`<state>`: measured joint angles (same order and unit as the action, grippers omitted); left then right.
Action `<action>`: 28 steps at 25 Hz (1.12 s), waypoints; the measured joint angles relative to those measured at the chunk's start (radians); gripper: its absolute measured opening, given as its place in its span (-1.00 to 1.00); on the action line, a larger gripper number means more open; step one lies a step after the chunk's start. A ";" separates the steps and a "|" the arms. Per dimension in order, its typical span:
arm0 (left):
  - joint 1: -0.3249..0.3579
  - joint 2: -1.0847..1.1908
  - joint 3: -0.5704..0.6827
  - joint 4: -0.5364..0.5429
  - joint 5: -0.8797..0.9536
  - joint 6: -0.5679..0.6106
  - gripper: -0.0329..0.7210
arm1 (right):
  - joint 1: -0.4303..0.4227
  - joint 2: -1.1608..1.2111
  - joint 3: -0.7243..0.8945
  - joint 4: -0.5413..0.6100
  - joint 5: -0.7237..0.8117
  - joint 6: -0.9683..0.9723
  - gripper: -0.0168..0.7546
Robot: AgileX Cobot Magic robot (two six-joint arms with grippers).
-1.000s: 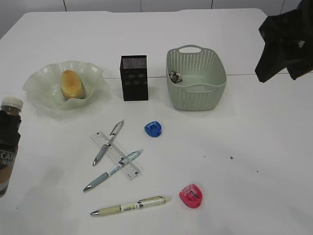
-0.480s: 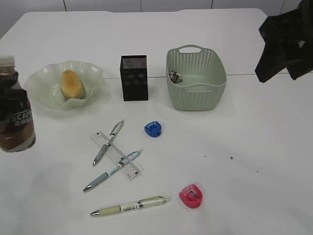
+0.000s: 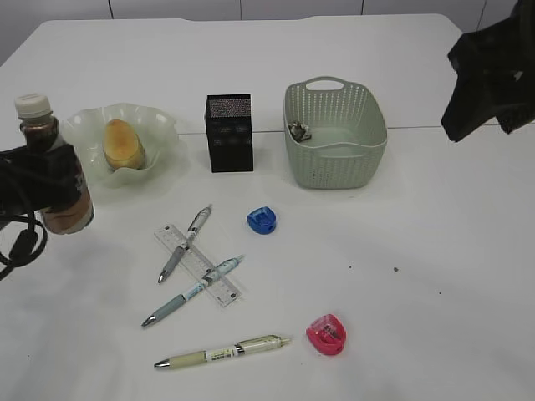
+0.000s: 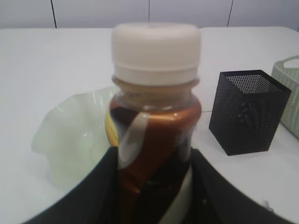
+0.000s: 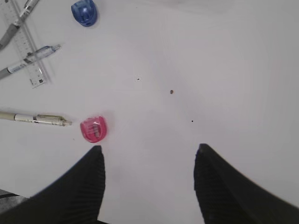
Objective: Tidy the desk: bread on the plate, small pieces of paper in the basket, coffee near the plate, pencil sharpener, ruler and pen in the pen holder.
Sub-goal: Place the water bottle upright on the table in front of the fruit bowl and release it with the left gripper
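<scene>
Holding the coffee (image 3: 57, 171) by its middle, my left gripper (image 3: 33, 188) is clenched on the bottle, upright, just beside the plate (image 3: 159, 134), because the task wants it near there. Its label is turned away and blurred, so I cannot read it. On the plate the bread (image 3: 123, 144) already lies. Further right the pen holder (image 3: 229, 134) and the basket (image 3: 334, 138) wait on the desk (image 3: 435, 276). My right gripper (image 5: 149, 186) hangs released, grasping nothing.

A few tiny dark specks (image 3: 395, 270) (too small to identify) lie on the white table top.
</scene>
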<state>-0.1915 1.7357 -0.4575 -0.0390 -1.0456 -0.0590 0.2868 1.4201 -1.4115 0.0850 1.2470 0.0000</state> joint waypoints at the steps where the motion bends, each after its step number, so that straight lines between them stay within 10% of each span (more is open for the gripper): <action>1: 0.000 0.027 0.000 -0.006 -0.029 0.002 -0.16 | 0.000 0.000 0.000 -0.009 0.000 0.000 0.19; 28: 0.000 0.249 -0.094 -0.046 -0.066 0.085 -0.16 | 0.000 0.000 0.000 -0.085 0.000 -0.012 0.19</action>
<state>-0.1915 1.9851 -0.5517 -0.0847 -1.1112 0.0257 0.2868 1.4201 -1.4115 0.0000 1.2470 -0.0118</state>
